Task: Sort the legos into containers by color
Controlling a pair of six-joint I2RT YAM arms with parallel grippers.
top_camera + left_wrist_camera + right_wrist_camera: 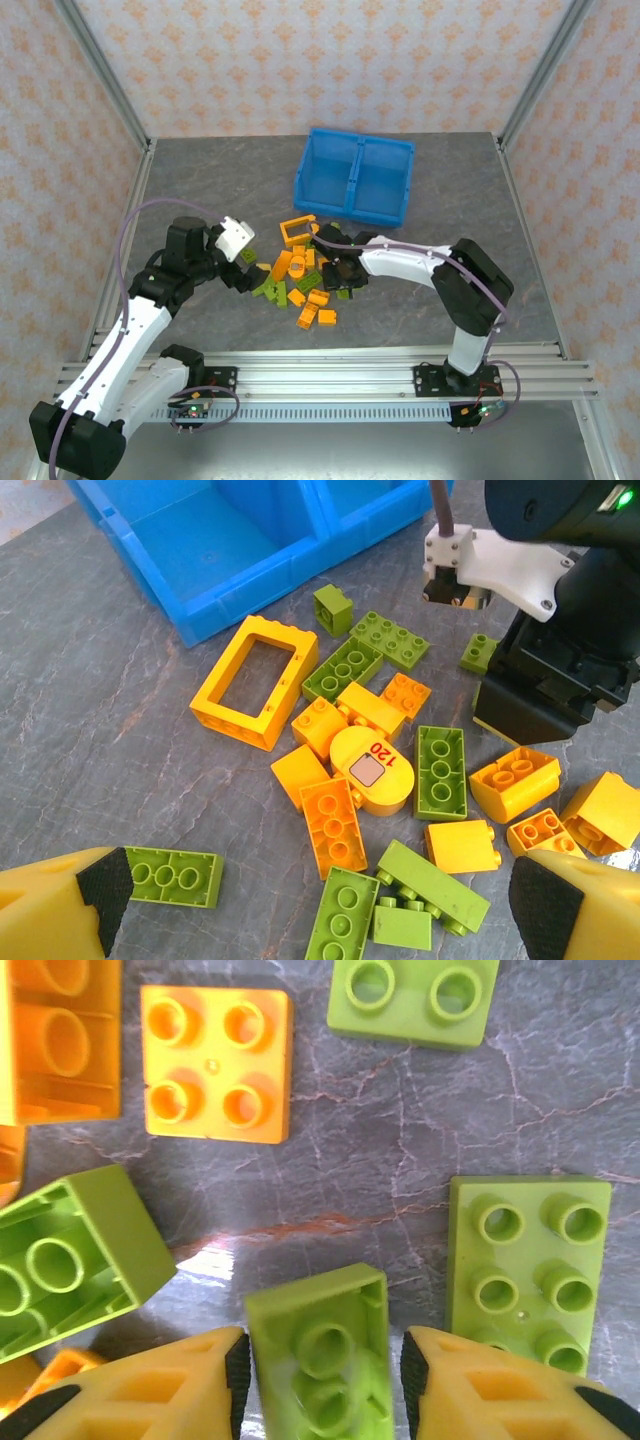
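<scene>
You had sorted nothing: the bin [345,207] looked empty in both compartments, with the legos [300,280] heaped just before it. Your left gripper [320,895] hung wide open over them. Your right gripper [322,1380] straddled a lime brick [315,1325], though I couldn't tell whether it gripped.

Red "120", upside down, on a rounded orange brick [372,770]

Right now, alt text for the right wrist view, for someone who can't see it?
The right gripper straddles an upturned lime green brick on the grey table; whether it grips is unclear. Nearby lie an orange four-stud brick and a stud-up green brick.
</scene>
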